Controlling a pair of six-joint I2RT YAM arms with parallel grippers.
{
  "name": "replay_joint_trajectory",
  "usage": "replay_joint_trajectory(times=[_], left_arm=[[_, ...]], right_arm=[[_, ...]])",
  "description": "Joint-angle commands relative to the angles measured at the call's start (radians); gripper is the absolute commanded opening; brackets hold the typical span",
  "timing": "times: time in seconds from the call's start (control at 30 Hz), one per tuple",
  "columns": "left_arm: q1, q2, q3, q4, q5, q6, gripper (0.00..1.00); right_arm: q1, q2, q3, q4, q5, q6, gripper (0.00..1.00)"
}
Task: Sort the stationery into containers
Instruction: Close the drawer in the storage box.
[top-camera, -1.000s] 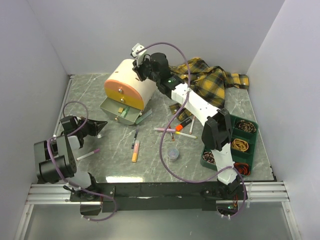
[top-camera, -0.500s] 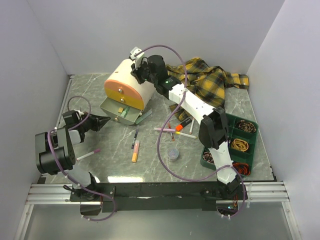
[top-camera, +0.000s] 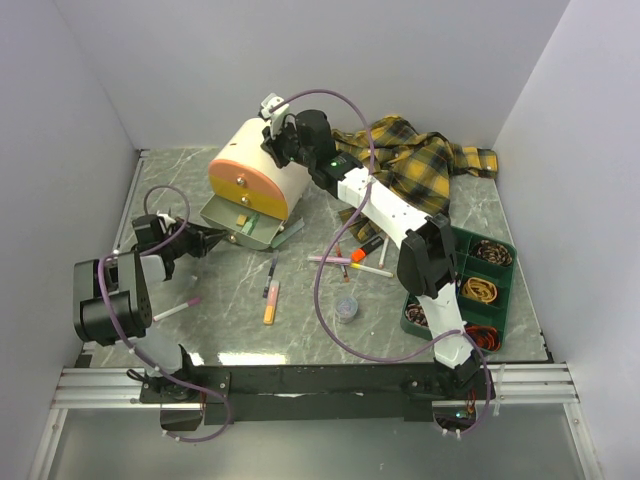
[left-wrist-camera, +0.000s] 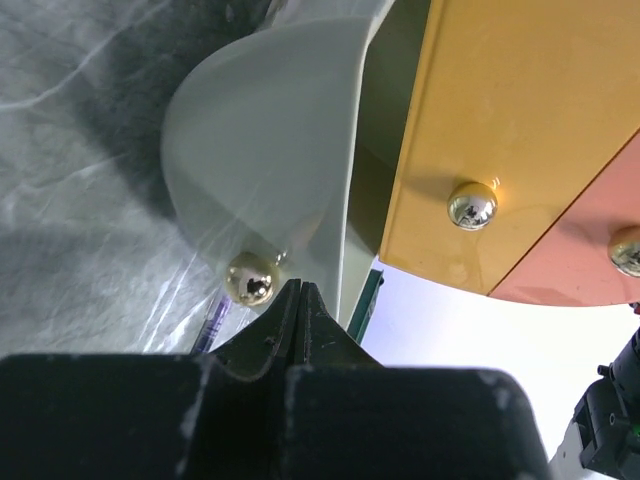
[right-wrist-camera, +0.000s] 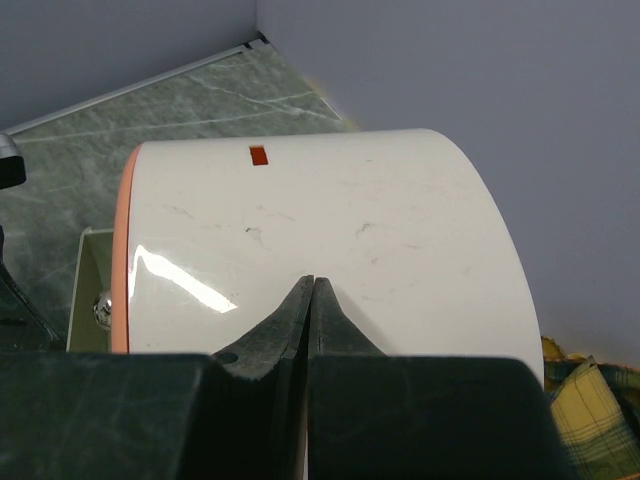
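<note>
The cream drum-shaped drawer box (top-camera: 262, 170) with an orange front stands at the back left, and its bottom drawer (top-camera: 238, 226) is pulled open. My left gripper (top-camera: 218, 238) is shut and empty. In the left wrist view its tips (left-wrist-camera: 300, 287) sit right beside the open drawer's brass knob (left-wrist-camera: 250, 278). My right gripper (top-camera: 270, 143) is shut and empty, with its tips (right-wrist-camera: 312, 283) resting on top of the drum (right-wrist-camera: 330, 210). Loose on the table are an orange marker (top-camera: 270, 303), a pink pen (top-camera: 178, 308), a black pen (top-camera: 272, 268), an orange highlighter (top-camera: 368, 247) and a small grey pot (top-camera: 346, 307).
The dark green divided tray (top-camera: 511, 270) at the right holds coiled rubber bands. The yellow-and-black plaid shirt (top-camera: 425, 165) lies at the back right behind the right arm. White walls close in the left, back and right sides.
My left gripper has moved slightly right to the open drawer's knob. My right gripper held almost still on top of the drum.
</note>
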Motion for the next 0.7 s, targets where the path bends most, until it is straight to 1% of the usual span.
replay_joint_trajectory(times=[0.0, 0.23, 0.67], left_arm=[[-0.012, 0.029, 0.048, 0.048, 0.022, -0.016, 0.01], [-0.027, 0.067, 0.083, 0.031, 0.032, -0.016, 0.01], [-0.058, 0.095, 0.111, 0.054, 0.029, -0.024, 0.01]], right_arm=[[-0.004, 0.016, 0.029, -0.027, -0.015, 0.017, 0.0], [-0.001, 0.022, 0.021, -0.035, -0.023, 0.03, 0.0], [-0.001, 0.033, 0.021, -0.032, -0.029, 0.033, 0.0]])
